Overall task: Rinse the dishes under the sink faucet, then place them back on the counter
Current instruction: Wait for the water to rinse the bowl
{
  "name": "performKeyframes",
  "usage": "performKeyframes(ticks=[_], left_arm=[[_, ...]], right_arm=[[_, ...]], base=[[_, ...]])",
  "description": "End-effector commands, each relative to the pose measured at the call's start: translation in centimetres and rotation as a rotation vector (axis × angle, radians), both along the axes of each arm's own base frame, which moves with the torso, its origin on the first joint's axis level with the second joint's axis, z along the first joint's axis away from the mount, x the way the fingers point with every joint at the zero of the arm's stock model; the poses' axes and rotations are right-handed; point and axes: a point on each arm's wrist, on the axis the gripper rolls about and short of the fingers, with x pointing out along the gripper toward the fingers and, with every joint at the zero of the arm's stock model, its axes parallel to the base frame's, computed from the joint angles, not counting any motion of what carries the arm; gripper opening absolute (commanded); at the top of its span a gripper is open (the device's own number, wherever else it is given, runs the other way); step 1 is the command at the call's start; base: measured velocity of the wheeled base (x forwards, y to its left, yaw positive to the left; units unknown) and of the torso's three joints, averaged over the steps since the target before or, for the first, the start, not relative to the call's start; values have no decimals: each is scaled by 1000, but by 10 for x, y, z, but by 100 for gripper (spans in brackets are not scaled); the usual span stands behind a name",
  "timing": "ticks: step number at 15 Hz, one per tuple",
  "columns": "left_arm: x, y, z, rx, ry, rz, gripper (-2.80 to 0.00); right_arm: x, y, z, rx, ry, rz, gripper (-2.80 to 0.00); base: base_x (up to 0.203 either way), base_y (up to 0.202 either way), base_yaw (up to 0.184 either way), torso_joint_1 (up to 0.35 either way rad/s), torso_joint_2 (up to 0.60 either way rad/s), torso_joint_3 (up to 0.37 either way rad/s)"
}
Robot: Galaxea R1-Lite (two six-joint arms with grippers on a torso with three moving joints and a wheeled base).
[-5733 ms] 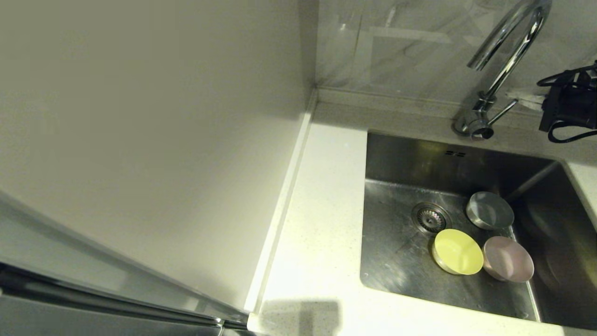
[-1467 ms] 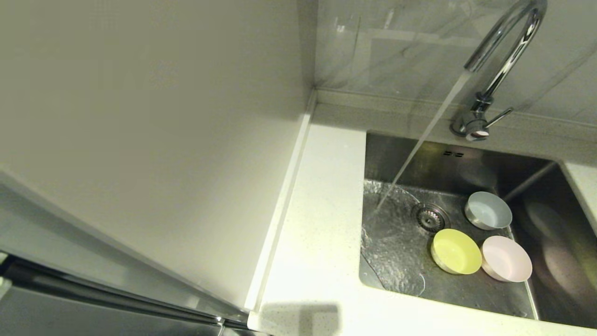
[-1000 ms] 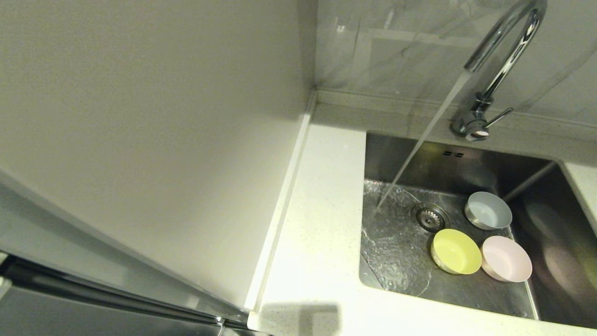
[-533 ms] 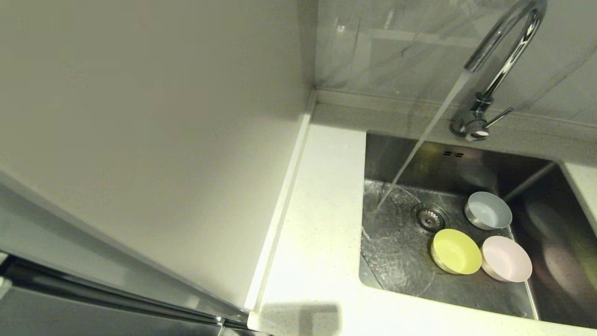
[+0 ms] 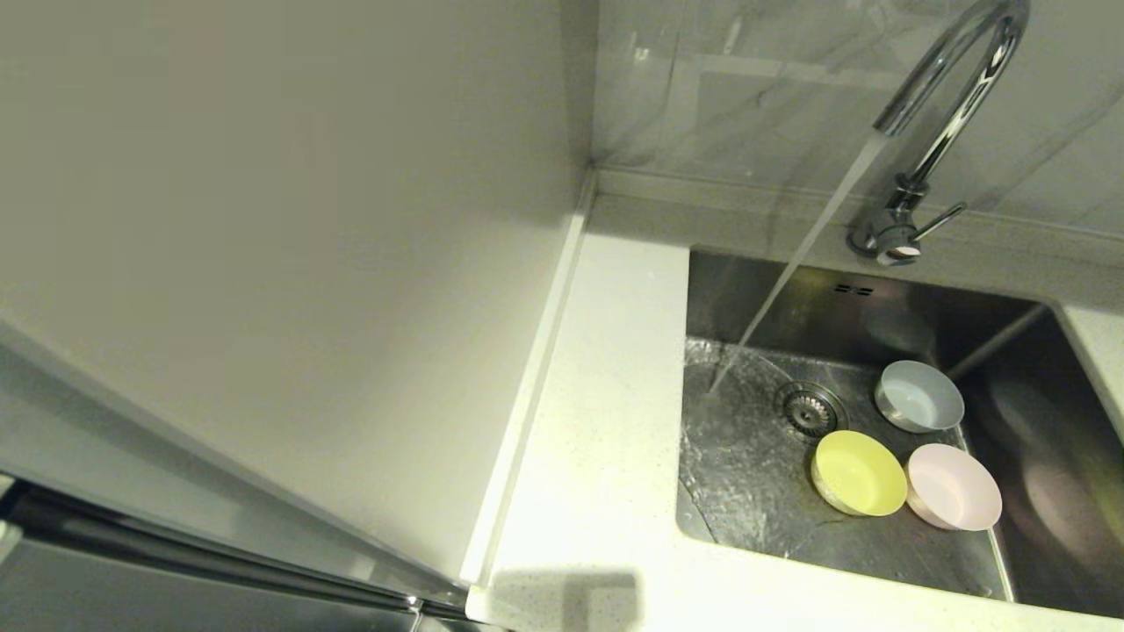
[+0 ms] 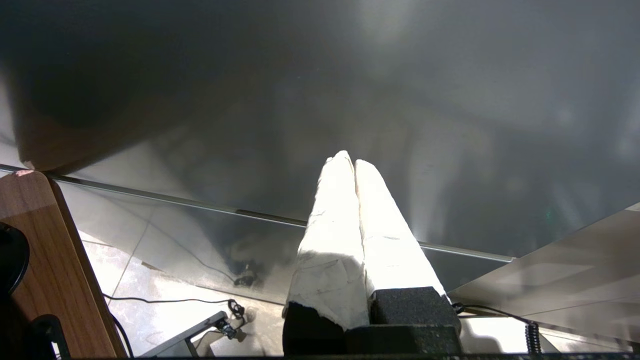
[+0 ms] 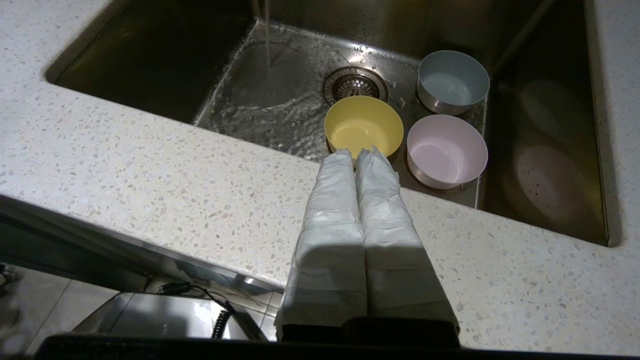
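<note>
Three bowls stand upright on the floor of the sink (image 5: 878, 307) beside the drain (image 5: 810, 409): a yellow-green bowl (image 5: 859, 472) (image 7: 363, 125), a pale pink bowl (image 5: 954, 486) (image 7: 446, 151) and a pale grey-blue bowl (image 5: 919, 397) (image 7: 453, 81). Water runs from the chrome faucet (image 5: 944, 105) onto the sink floor left of the drain. My right gripper (image 7: 357, 153) is shut and empty, held above the front counter (image 7: 150, 170), its tips short of the yellow-green bowl. My left gripper (image 6: 350, 160) is shut, low by a dark cabinet front. Neither arm shows in the head view.
The white speckled counter (image 5: 597, 421) runs along the sink's left side and front edge. A cream wall panel (image 5: 263, 263) rises on the left. A marbled backsplash (image 5: 746, 88) stands behind the faucet, whose side lever (image 5: 940, 219) points right.
The black gripper by the faucet lever has left the head view, and water now runs from the spout. Over the last second only the water sheet on the sink floor shifts; the bowls stay.
</note>
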Motion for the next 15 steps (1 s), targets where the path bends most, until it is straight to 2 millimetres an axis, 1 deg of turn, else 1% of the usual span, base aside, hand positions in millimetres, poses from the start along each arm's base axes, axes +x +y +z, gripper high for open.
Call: performKeyframes(ticks=[1, 15], left_arm=[[0, 0, -1, 0, 3, 0, -280], [0, 0, -1, 0, 3, 0, -280]], right_arm=[[0, 0, 0, 0, 2, 1, -280], [0, 0, 0, 0, 2, 2, -280]], base=[[0, 0, 0, 0, 0, 0], [0, 0, 0, 0, 0, 0]])
